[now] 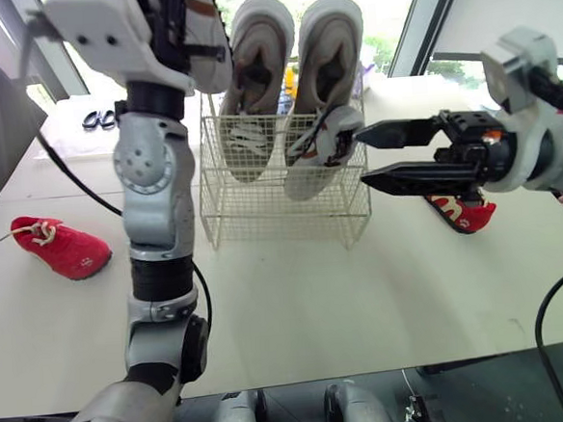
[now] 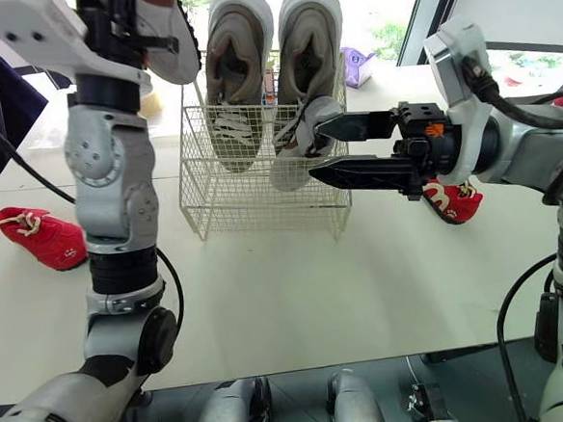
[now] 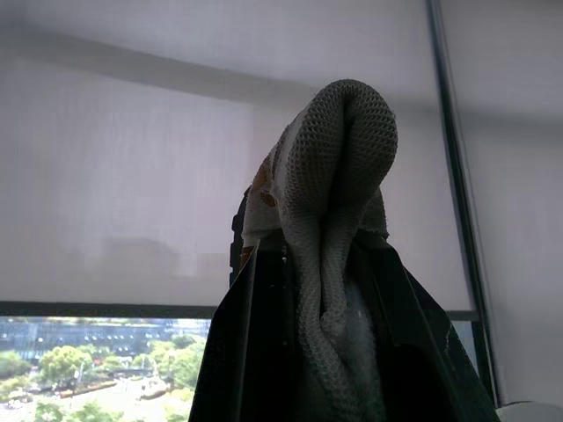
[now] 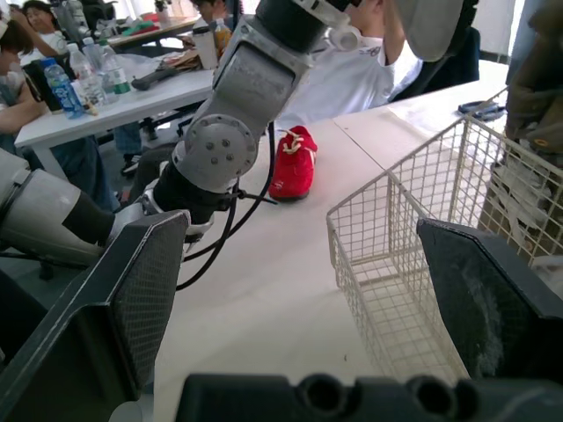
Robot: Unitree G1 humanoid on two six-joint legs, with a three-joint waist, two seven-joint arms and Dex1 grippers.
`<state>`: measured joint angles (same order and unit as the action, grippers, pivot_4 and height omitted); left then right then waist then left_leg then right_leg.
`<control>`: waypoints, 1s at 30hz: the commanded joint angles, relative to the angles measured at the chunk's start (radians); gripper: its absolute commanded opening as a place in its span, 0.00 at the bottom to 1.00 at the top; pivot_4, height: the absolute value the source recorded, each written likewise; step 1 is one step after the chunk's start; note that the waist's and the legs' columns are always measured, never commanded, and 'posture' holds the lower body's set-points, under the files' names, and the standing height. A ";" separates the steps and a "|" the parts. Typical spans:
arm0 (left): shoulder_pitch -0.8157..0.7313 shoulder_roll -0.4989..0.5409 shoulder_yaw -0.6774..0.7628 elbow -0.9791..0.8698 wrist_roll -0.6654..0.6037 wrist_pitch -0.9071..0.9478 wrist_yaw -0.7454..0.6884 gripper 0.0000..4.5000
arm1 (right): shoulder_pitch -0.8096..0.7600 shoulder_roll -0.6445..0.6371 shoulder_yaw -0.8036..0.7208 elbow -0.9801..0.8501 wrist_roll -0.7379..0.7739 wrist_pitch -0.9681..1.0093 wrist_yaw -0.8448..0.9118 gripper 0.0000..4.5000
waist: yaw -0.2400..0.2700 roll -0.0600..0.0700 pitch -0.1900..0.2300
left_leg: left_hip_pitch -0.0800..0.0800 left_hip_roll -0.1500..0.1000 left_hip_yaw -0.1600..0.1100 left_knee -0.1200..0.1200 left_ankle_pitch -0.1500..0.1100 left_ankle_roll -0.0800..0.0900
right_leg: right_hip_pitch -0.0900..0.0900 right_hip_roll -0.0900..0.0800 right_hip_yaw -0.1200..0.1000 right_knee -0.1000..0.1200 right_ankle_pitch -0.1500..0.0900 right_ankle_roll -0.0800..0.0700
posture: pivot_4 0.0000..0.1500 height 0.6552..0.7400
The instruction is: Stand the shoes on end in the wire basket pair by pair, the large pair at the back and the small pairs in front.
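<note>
Far left, a red shoe (image 1: 62, 248) lies on the table (image 1: 298, 306). Upper left, the left gripper (image 3: 312, 264) pinches a grey shoe (image 3: 343, 132) aloft. Centre, the wire basket (image 1: 282, 211) holds the large pair (image 1: 291, 65) upright. Right of centre, the right gripper (image 1: 361, 157) is spread wide beside the basket.

held shoe (image 1: 204, 38): top cut off | right red shoe (image 1: 467, 215): half behind right end effector (image 1: 362, 158)
</note>
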<state>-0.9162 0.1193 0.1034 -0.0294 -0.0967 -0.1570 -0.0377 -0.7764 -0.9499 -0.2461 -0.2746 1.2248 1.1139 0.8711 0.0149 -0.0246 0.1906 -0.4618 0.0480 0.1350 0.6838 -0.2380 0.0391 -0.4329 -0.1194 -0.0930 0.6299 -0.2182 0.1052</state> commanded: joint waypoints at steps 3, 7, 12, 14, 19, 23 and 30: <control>0.041 -0.053 -0.032 0.108 0.038 -0.139 0.010 0.07 | 0.074 -0.039 -0.074 -0.127 0.149 0.068 -0.102 1.00 | 0.004 0.000 0.000 | 0.000 0.001 -0.001 0.001 0.000 0.001 | 0.000 -0.001 0.000 0.000 0.000 0.000 | 1.00 0.94; 0.056 -0.075 -0.034 0.192 0.055 -0.204 0.017 0.07 | 0.125 -0.039 -0.096 -0.169 0.216 0.066 -0.179 1.00 | 0.001 0.000 0.000 | -0.001 0.001 -0.001 0.001 -0.001 0.002 | 0.000 -0.001 0.000 0.000 0.000 0.000 | 1.00 0.94; 0.094 -0.101 -0.056 0.297 0.072 -0.261 0.013 0.07 | 0.162 -0.051 -0.114 -0.193 0.277 0.049 -0.252 1.00 | 0.001 0.000 0.000 | 0.000 0.001 -0.001 0.001 -0.001 0.002 | 0.000 -0.001 0.000 0.000 0.000 0.000 | 1.00 0.94; 0.110 -0.105 -0.062 0.287 0.059 -0.256 0.000 0.07 | 0.169 -0.057 -0.116 -0.192 0.288 0.041 -0.260 1.00 | 0.001 0.000 0.000 | 0.000 0.002 -0.001 0.001 -0.001 0.002 | 0.000 -0.001 0.000 0.000 0.000 0.000 | 1.00 0.94; 0.172 -0.121 -0.081 0.242 0.041 -0.214 -0.026 0.07 | 0.174 -0.059 -0.100 -0.180 0.275 0.018 -0.253 1.00 | 0.001 0.000 0.000 | 0.000 0.002 -0.001 0.001 -0.001 0.002 | 0.001 -0.001 0.000 0.000 0.000 0.000 | 1.00 0.94; 0.236 -0.138 -0.094 0.170 0.021 -0.124 -0.039 0.07 | 0.167 -0.051 -0.073 -0.168 0.246 -0.001 -0.236 1.00 | 0.001 0.000 0.000 | 0.000 0.002 -0.001 0.001 -0.001 0.002 | 0.001 -0.001 0.000 0.000 0.000 0.000 | 1.00 0.94; 0.336 -0.142 -0.102 -0.044 -0.021 0.033 -0.037 0.38 | 0.145 -0.038 -0.023 -0.133 0.181 -0.029 -0.173 1.00 | -0.002 0.002 -0.001 | 0.000 0.002 -0.001 0.001 -0.002 0.003 | 0.001 -0.001 0.000 -0.001 0.000 0.000 | 1.00 0.94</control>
<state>-0.5907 -0.0197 0.0154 -0.0190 -0.1036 -0.1549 -0.0719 -0.6073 -0.9910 -0.2643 -0.4102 1.4174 1.1069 0.6764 0.0134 -0.0226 0.1893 -0.4619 0.0498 0.1337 0.6848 -0.2396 0.0419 -0.4321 -0.1203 -0.0930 0.6291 -0.2182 0.1050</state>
